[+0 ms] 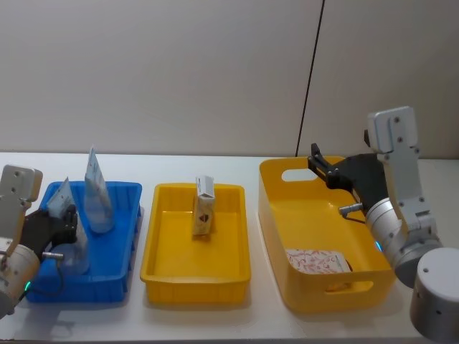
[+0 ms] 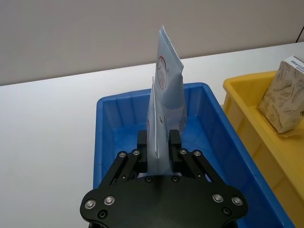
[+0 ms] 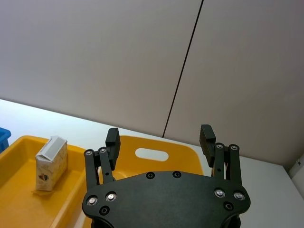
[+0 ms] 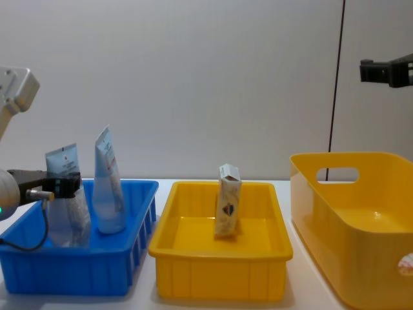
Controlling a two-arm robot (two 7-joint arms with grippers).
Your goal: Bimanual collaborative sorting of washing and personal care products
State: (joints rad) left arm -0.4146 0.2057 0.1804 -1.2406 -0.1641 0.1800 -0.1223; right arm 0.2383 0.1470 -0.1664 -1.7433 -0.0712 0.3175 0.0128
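Pale-blue tube stands upright in blue bin at 9 o'clock, pinched by left gripper | right gripper spread wide, raised at 3 o'clock | carton upright in middle tray

Pale grey housings clad the left arm and right arm. The left gripper and right gripper were black and silver-screwed, with a black cable at eight o'clock.
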